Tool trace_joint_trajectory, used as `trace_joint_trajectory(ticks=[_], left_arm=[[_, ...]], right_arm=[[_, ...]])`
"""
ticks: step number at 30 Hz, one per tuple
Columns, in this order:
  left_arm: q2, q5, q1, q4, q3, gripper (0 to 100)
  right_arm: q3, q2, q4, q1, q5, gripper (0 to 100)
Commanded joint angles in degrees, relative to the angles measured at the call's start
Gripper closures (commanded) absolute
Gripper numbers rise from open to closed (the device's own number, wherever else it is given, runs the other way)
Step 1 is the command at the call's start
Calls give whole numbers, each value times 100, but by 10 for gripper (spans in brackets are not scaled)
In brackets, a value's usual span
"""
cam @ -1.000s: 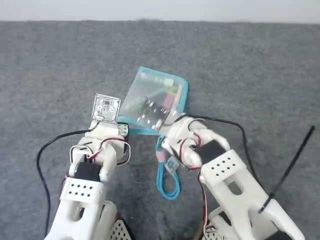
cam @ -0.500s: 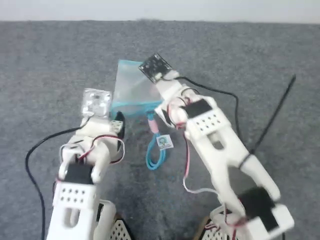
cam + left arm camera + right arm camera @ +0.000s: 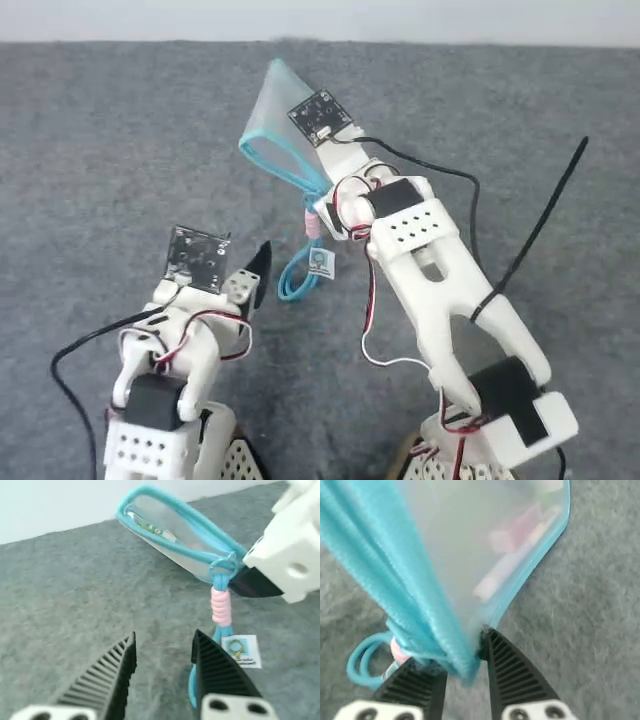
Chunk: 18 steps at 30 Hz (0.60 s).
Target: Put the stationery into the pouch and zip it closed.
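Pouch: clear pouch (image 3: 285,125) (image 3: 175,530) (image 3: 470,555) with a teal border, up off the grey mat (image 3: 120,150) and tilted. One corner was pinched and the rest slanted up and away from that corner.

Stationery: inside the pouch. Pink and pale pieces (image 3: 520,535) showed blurred through the clear wall, gathered toward the pouch's far end. A few small bits (image 3: 147,524) showed behind the teal edge.

Zip: I could not tell whether it ran fully closed.

Right gripper: the right gripper (image 3: 320,192) (image 3: 465,650) was at the pouch's lower corner. Its jaws were nearly together, with the teal zip edge clamped between them. It carried the pouch's weight there.

Left gripper: the left gripper (image 3: 252,280) (image 3: 162,640) sat well below the pouch, on the side away from the clamped corner. It touched nothing. Its jaws stood moderately apart with nothing between them, pointing toward the pouch's pinched corner.

Strap loop: a blue cord loop (image 3: 297,275) hung down from the pouch's clamped corner, with its lower end on the mat.

Pink bead: the pink bead (image 3: 313,225) (image 3: 220,605) was threaded on the cord just under that corner.

Tag: a small white tag (image 3: 320,263) (image 3: 241,651) hung on the cord below the bead, between the pouch and the left gripper.
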Motion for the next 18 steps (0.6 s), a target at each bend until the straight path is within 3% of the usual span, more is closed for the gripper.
trace_joint_trajectory(ticks=[1, 8, 18], left_arm=[[774, -53, 290, -448, -92, 822], [2031, -35, 589, -1152, -145, 757], [2136, -18, 580, -1609, 13, 758]], right_arm=[[-167, -760, 497, -303, -114, 993], [721, -1429, 409, -769, -97, 993], [1090, -1490, 242, -796, -105, 993]])
